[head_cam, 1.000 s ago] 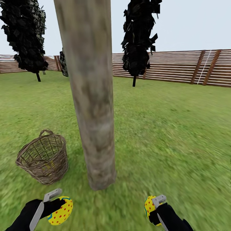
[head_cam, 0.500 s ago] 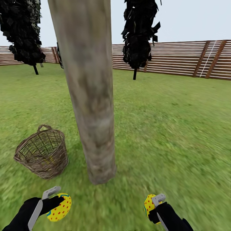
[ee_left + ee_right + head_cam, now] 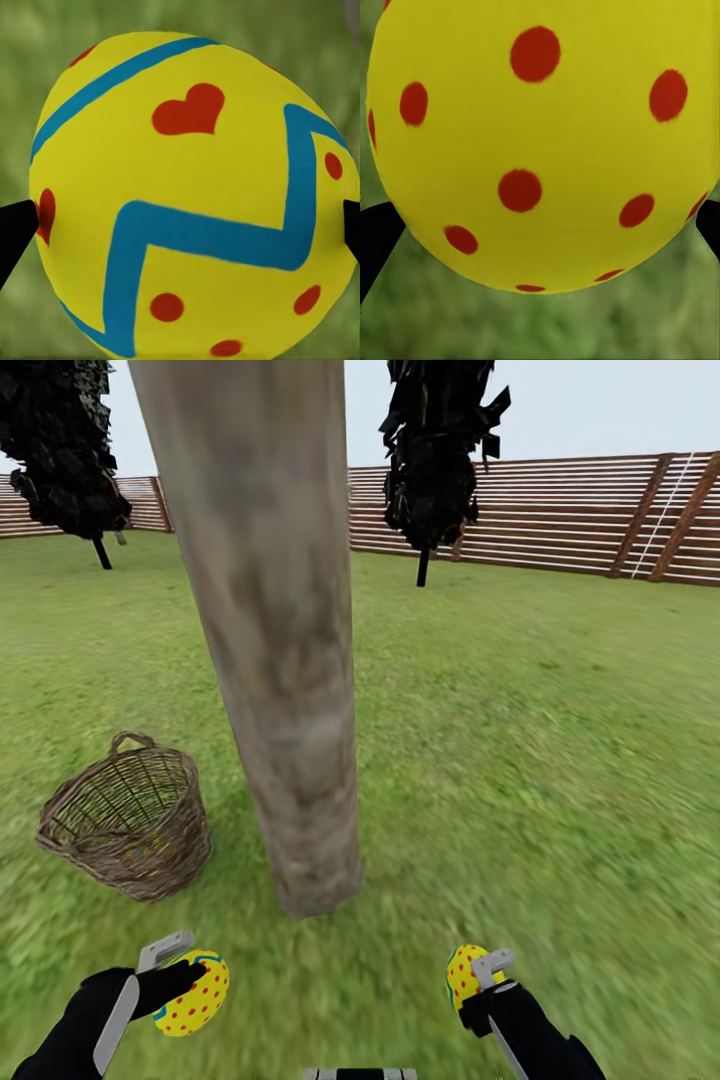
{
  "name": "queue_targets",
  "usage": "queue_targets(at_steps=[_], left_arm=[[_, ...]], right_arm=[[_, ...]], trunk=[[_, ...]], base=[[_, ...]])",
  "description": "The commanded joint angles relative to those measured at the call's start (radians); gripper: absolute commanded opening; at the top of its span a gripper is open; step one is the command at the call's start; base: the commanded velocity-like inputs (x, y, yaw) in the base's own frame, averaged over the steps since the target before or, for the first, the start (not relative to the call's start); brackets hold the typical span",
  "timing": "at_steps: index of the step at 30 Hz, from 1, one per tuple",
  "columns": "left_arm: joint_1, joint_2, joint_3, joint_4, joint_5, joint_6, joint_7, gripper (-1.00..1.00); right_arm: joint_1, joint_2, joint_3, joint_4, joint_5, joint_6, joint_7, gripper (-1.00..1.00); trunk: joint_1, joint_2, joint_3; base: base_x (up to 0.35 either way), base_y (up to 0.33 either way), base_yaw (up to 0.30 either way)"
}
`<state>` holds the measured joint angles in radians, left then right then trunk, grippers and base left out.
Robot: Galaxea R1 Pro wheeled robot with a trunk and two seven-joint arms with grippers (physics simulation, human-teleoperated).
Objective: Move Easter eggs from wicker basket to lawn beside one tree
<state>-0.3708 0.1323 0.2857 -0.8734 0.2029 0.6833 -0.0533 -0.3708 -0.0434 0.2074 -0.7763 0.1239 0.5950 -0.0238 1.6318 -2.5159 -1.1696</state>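
Head view puts me facing the tree, its trunk rising just ahead and the wicker basket on the lawn close by on its left. I carry an egg in each arm, low and out in front, because the basket is where they go and both can be set down in it in one stop. The left gripper is clamped on the left egg; in the left wrist view that egg sits between the dark fingertips at either edge. The right gripper is likewise closed on the right egg, seen spotted in its wrist view. I think a yellow shape lies inside the basket, probably the third egg, but the weave hides too much to be sure.
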Motion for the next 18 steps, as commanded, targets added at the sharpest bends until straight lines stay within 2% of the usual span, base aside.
queue_targets(at_steps=[1, 7, 9, 10, 16, 18], left_arm=[[0.000, 0.000, 0.003, -0.002, 0.000, 0.005, -0.005, -1.00], [0.000, 0.000, 0.003, -0.001, 0.000, 0.005, -0.005, -1.00], [0.000, 0.000, 0.003, -0.002, 0.000, 0.005, -0.005, -1.00], [0.000, 0.000, 0.003, -0.003, 0.000, 0.005, -0.005, -1.00], [0.000, 0.002, 0.003, -0.007, 0.000, 0.005, -0.006, -1.00], [0.000, 0.005, 0.004, -0.008, 0.003, 0.005, -0.006, -1.00]], right_arm=[[0.000, -0.001, 0.005, -0.001, 0.005, 0.007, -0.002, -1.00], [0.000, -0.001, 0.006, -0.028, 0.009, 0.009, -0.003, -1.00], [0.000, 0.004, 0.006, -0.042, 0.081, 0.008, -0.001, -1.00], [0.000, 0.005, 0.007, -0.041, 0.092, 0.008, -0.001, -1.00], [0.000, 0.005, 0.007, -0.038, 0.100, 0.006, -0.001, -1.00], [0.000, 0.006, 0.007, -0.038, 0.096, -0.017, -0.002, -1.00]], trunk=[[0.000, -0.001, -0.005], [0.003, -0.002, -0.028], [0.004, -0.003, -0.036], [0.004, -0.003, -0.040], [0.007, -0.004, -0.063], [0.008, -0.005, -0.071]], base=[[0.000, 0.000, 0.000], [0.000, 0.000, 0.000], [0.000, 0.000, 0.000], [0.000, 0.000, 0.000], [0.000, 0.000, 0.000], [0.000, 0.000, 0.000]])
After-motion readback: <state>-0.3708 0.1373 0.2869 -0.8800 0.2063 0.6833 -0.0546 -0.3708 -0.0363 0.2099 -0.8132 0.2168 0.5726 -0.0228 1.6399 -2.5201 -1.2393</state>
